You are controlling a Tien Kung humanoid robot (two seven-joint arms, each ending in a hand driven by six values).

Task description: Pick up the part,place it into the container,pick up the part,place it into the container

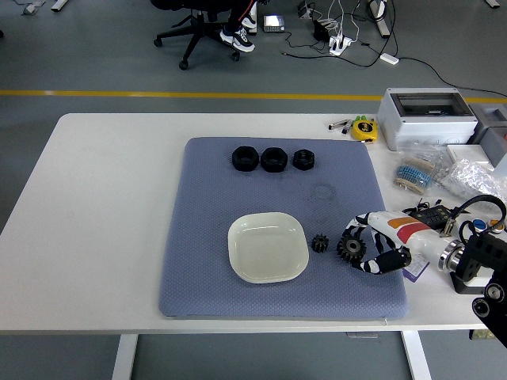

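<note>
A pale square dish sits on the blue-grey mat, left of centre near the front. Just right of it lies a small black gear. A larger black gear sits further right, tilted up slightly, with my right hand curled around it, fingers above and thumb below. Three black nut-like parts stand in a row at the mat's far edge. The left arm does not show.
To the right of the mat lie cables, plastic bags of small parts, a white box and a yellow tape measure. The mat's right edge runs close beside my hand.
</note>
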